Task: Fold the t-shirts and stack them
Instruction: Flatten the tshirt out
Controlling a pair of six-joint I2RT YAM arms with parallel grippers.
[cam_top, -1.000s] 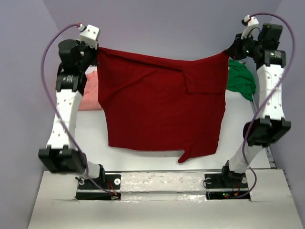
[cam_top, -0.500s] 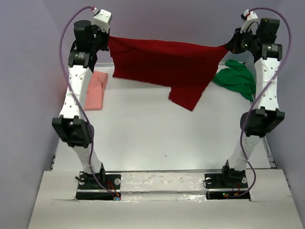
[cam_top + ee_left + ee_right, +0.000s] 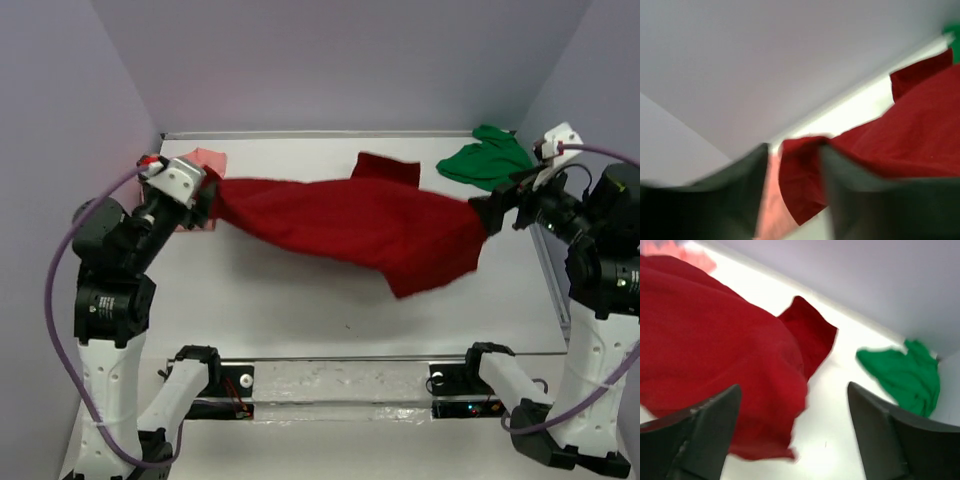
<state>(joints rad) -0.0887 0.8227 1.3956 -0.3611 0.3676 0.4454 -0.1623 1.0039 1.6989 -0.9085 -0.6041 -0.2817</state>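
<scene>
While the dark red shirt [image 3: 360, 230] hangs low across the middle of the table [image 3: 300, 310], both arms should let go together and close to the surface, so the cloth lands flat; its near hem looks rumpled and will likely need smoothing. The left gripper [image 3: 207, 195] has its jaws partly apart with a shirt corner loose between them. The right gripper [image 3: 487, 212] is spread wide and holds nothing. The salmon-pink shirt [image 3: 205, 160] lies far left and the green shirt [image 3: 485, 160] far right. A second ago both arms were raised, clamping the red shirt like a curtain.

Three t-shirts (dark red shirt [image 3: 360, 225], salmon-pink shirt [image 3: 208, 159], green shirt [image 3: 488, 160]) and two grippers (left gripper [image 3: 207, 196], right gripper [image 3: 487, 212])
</scene>
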